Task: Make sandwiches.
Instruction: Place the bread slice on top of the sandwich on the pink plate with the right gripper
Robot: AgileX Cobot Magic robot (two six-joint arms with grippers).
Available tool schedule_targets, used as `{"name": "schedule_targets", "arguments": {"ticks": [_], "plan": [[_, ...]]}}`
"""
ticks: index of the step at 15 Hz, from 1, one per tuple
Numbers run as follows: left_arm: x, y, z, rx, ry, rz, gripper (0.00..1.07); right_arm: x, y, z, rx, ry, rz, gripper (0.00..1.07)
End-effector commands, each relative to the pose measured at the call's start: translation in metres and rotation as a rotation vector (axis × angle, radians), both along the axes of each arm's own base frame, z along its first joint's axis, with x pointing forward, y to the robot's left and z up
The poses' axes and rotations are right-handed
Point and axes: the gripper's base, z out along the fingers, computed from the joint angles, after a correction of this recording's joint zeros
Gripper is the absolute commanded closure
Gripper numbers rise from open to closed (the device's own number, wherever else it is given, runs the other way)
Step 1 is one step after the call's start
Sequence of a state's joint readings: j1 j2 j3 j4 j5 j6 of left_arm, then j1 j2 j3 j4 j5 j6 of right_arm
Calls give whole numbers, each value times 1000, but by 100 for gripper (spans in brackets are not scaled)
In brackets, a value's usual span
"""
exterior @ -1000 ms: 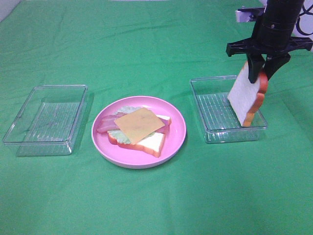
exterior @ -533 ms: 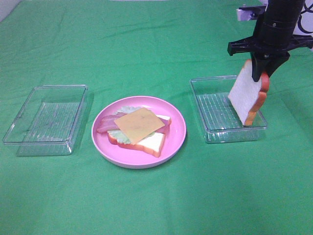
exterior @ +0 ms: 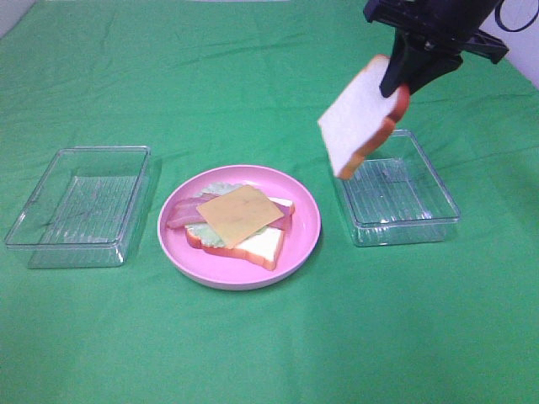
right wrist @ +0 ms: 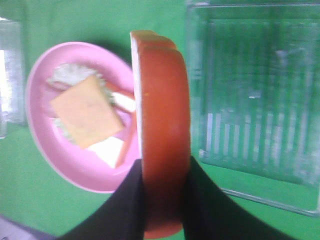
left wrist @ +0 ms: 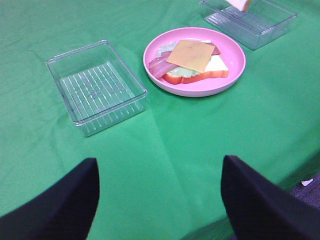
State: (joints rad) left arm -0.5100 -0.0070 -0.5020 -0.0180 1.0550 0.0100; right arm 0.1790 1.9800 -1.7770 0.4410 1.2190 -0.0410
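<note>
The open sandwich (exterior: 240, 220) lies on a round pink plate (exterior: 303, 240): a bread slice, pale green lettuce, reddish bacon and a yellow cheese square on top. It also shows in the left wrist view (left wrist: 192, 60) and the right wrist view (right wrist: 87, 112). My right gripper (exterior: 404, 80) is shut on a second bread slice (exterior: 360, 114) and holds it tilted in the air, above the gap between the plate and the right tray. In the right wrist view its orange-brown crust (right wrist: 162, 135) is pinched between the fingers. My left gripper (left wrist: 157, 200) is open, high over the cloth, holding nothing.
A clear plastic tray (exterior: 397, 187) stands right of the plate, holding nothing. A second clear tray (exterior: 80, 204) stands left of the plate. Everything rests on a green cloth (exterior: 253, 84); its front edge shows in the left wrist view (left wrist: 295, 180).
My right gripper has lifted the bread slice out of the right tray and carried it up and to the left, toward the plate. The left gripper view has no earlier frame.
</note>
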Motion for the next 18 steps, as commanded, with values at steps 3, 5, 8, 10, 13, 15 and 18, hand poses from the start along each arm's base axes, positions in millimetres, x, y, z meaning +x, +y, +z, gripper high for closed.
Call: {"name": "schedule_targets", "arguments": {"ticks": [3,5,8,10,13,15,18], "plan": [[-2,0,0,-20,-18,-7,40,-19,37,-24,391,100,58,107],[-2,0,0,-20,-18,-7,40,-28,54,-40,500,102,53,107],[-2,0,0,-20,-18,-7,40,-46,77,-76,552,130,-15,107],[-2,0,0,-20,-18,-7,40,-50,86,-102,564,151,-100,107],[-2,0,0,-19,-18,-7,40,-52,94,-118,576,198,-109,107],[-2,0,0,-19,-18,-7,40,-50,100,-132,586,220,-150,107],[-2,0,0,-19,-18,-7,40,-48,98,-140,543,205,-161,107]]}}
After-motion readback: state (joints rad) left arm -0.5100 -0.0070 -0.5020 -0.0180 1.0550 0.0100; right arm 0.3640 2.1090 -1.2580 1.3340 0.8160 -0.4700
